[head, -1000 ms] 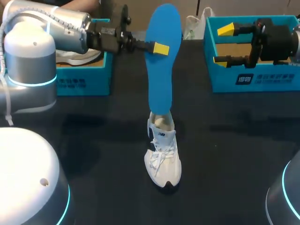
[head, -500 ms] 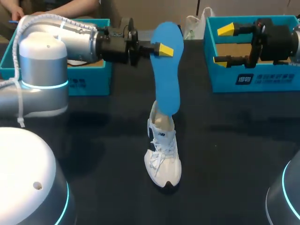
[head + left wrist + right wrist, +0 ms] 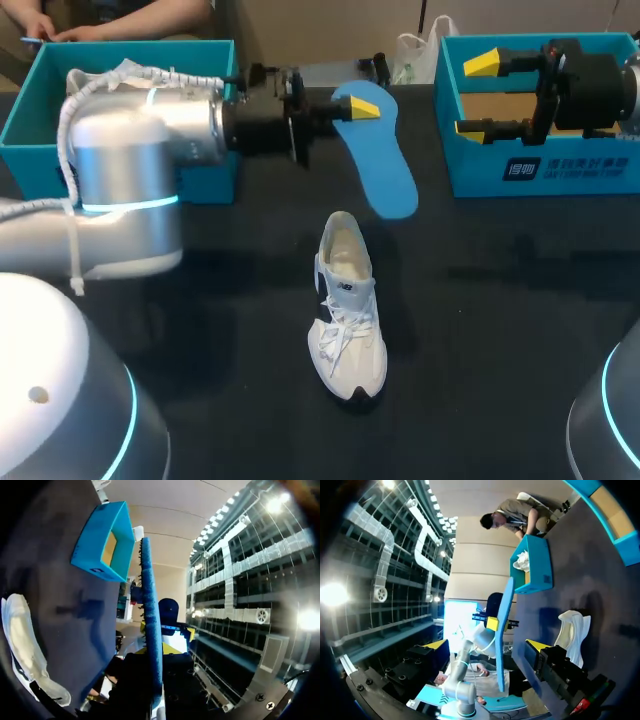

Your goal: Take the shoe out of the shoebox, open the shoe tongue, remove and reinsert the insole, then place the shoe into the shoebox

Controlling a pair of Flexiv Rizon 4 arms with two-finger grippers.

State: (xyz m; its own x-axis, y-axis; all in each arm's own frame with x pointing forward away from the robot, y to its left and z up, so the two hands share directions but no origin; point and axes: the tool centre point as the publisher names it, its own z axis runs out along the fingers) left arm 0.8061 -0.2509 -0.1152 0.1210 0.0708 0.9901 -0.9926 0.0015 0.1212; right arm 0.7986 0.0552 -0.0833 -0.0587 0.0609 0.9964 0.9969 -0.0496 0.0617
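A white shoe (image 3: 345,310) stands upright on the black table, toe toward me, its opening empty. My left gripper (image 3: 362,107) is shut on the toe end of the blue insole (image 3: 385,170), which slants in the air behind the shoe, clear of it. In the left wrist view the insole (image 3: 151,610) runs edge-on out from between the fingers, with the shoe (image 3: 25,645) beside it. My right gripper (image 3: 478,96) hangs open and empty over the right shoebox (image 3: 540,170). The right wrist view shows the insole (image 3: 505,625) and the shoe (image 3: 572,630) ahead of that gripper (image 3: 487,646).
A second blue shoebox (image 3: 30,110) sits at the far left, partly hidden by my left arm (image 3: 150,150), with a person's hands at its far rim. A white bag (image 3: 410,55) lies at the table's back edge. Bare table surrounds the shoe.
My left gripper swung the insole from upright over the shoe down to a low slant behind it, and its lower end came away from the shoe's opening. The right arm kept still.
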